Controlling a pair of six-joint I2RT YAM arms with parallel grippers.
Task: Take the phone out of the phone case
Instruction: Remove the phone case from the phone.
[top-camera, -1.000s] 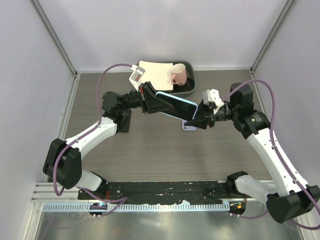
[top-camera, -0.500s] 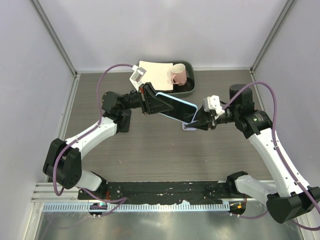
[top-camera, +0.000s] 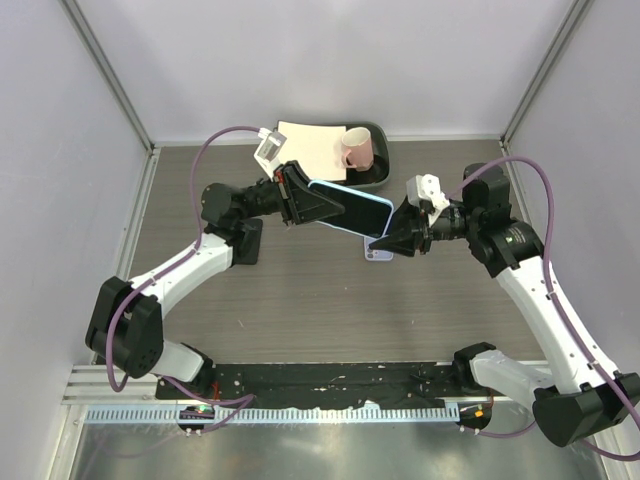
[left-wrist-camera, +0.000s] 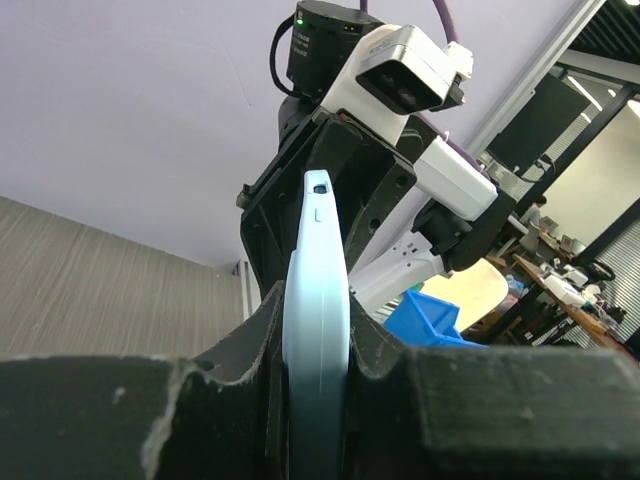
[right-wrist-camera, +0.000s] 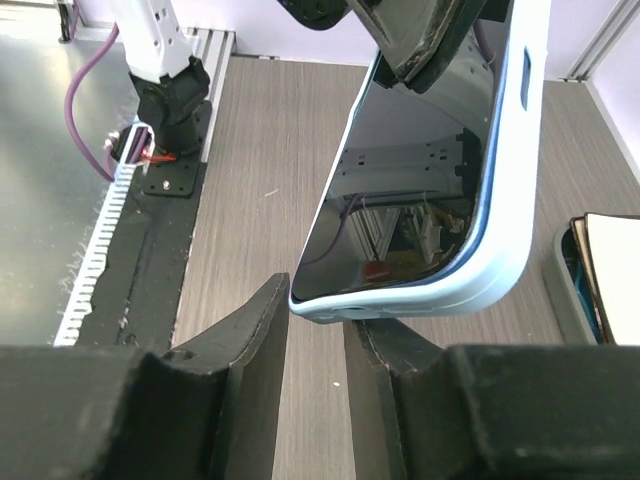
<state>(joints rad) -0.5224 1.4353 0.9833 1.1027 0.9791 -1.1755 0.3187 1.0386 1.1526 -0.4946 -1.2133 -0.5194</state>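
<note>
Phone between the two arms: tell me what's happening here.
The left claw is clamped on a phone in a light blue case, holding it up off the table. The right claw sits at the phone's free lower corner, a narrow gap between its fingers; whether it pinches the case cannot be told. The phone is not yet out of the case. A tray with a pink cup sits behind.

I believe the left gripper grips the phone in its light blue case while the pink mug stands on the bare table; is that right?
Not quite: the top view shows the pink mug standing in the dark tray at the back. The left gripper does grip the cased phone.
</note>
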